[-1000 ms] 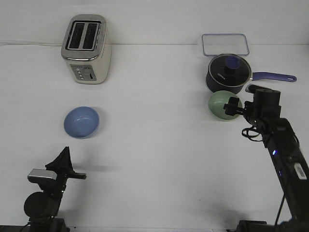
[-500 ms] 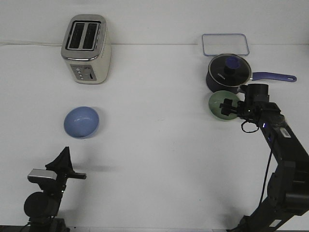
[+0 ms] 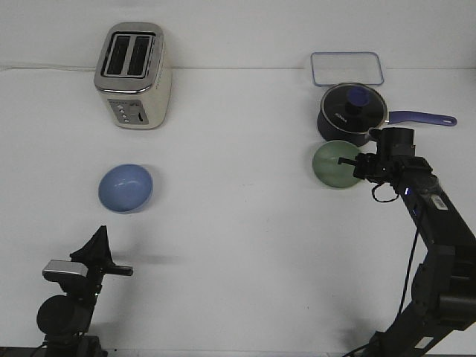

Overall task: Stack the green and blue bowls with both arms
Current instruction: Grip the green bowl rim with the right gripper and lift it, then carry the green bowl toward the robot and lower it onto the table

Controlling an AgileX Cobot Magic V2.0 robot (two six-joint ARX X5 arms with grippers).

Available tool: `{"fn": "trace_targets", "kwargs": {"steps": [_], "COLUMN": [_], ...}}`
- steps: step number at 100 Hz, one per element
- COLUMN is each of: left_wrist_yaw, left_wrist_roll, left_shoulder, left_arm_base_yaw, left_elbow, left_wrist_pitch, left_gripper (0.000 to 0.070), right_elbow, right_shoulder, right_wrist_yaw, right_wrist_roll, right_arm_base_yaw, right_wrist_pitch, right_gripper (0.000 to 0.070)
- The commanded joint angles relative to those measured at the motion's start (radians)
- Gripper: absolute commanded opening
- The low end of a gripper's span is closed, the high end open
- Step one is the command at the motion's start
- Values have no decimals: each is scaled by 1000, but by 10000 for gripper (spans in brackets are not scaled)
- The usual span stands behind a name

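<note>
Right tool (image 3: pixel 349 165) pinching the green bowl (image 3: pixel 332 165) at its right rim; bowl sits tilted, just in front of the lidded navy saucepan (image 3: pixel 351 112). Blue bowl (image 3: pixel 125 187) upright on the white surface (image 3: pixel 238 245), in front of the toaster (image 3: pixel 134 74), well apart from green. Left tool (image 3: pixel 100 253) low at the near edge, shut and empty.

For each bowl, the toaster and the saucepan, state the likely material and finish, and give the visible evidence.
Green bowl and blue bowl: probably matte plastic or glazed ceramic; flat even colour without glare, so either fits.
Toaster: cream body, likely painted metal or plastic, with a shiny metallic top rim.
Saucepan: dark coated metal by its look; the lid looks like dark glass, with a blue knob.
</note>
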Motion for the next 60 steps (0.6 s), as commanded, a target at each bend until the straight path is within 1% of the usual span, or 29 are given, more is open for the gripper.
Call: {"fn": "trace_targets", "kwargs": {"steps": [1, 12, 28, 41, 60], "left_wrist_yaw": [0, 0, 0, 0, 0], "left_wrist_roll": [-2, -2, -2, -2, -2], "left_shoulder": [-2, -2, -2, -2, -2], "left_arm_base_yaw": [0, 0, 0, 0, 0], "left_elbow": [-19, -19, -19, -19, -19], "left_wrist_pitch": [10, 10, 10, 10, 10], "left_gripper": [15, 15, 15, 15, 15], "right_elbow": [21, 21, 21, 13, -92], "right_shoulder": [-60, -152, -285, -373, -484], "right_wrist_yaw": [-30, -91, -177, -195, -193], "right_wrist_roll": [-10, -9, -13, -36, -27], "right_arm_base_yaw": [-4, -4, 15, 84, 255], "right_wrist_pitch": [6, -26, -119, -215, -226], "right_gripper": [0, 0, 0, 0, 0]}}
